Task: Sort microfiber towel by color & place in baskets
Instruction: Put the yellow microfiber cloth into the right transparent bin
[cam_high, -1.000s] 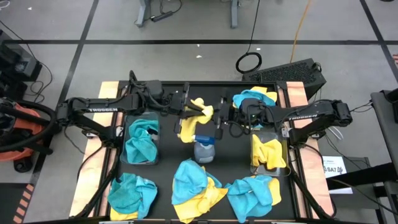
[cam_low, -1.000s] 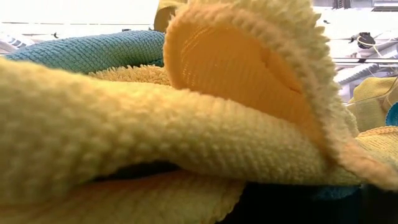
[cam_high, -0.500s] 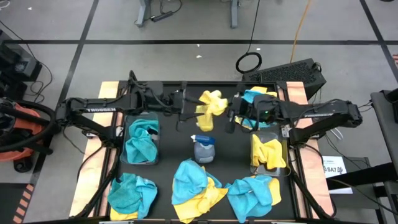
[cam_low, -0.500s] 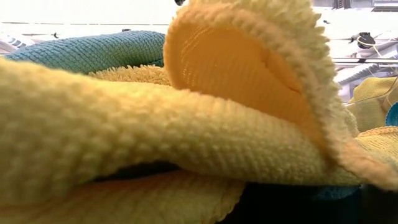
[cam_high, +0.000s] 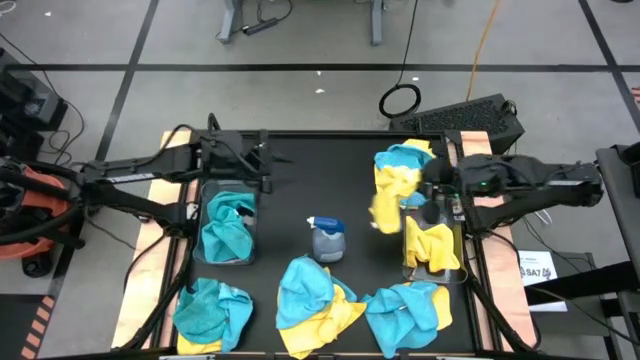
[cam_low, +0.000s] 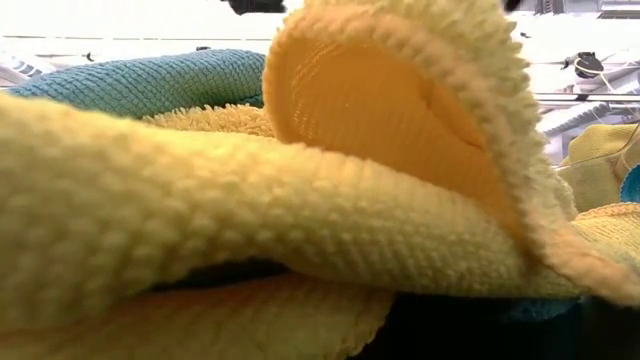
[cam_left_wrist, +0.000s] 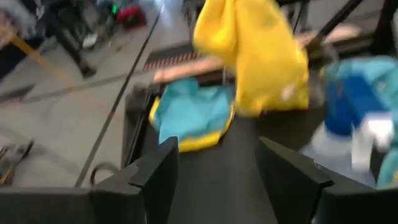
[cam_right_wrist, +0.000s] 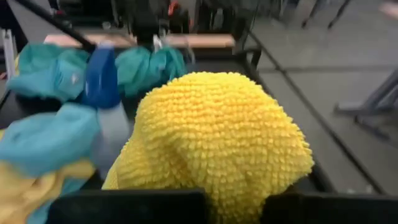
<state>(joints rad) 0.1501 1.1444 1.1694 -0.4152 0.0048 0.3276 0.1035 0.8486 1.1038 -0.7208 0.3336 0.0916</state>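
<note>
Grey floor surrounds my black worktop (cam_high: 300, 180). My right gripper (cam_high: 428, 192) has its jaws clamped on a yellow towel (cam_high: 386, 205) that hangs in the air just beside the right basket (cam_high: 432, 248), which already holds yellow cloth. My left gripper (cam_high: 262, 165) hovers above the left basket (cam_high: 226, 228) of teal cloth, jaws apart and holding nothing. Mixed towel heaps (cam_high: 312, 298) lie along the near edge, spray bottle (cam_high: 327, 238) in the middle.

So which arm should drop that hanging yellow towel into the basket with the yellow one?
The right: its gripper holds the yellow towel beside that basket. The left gripper is open, empty and farther away.
</note>
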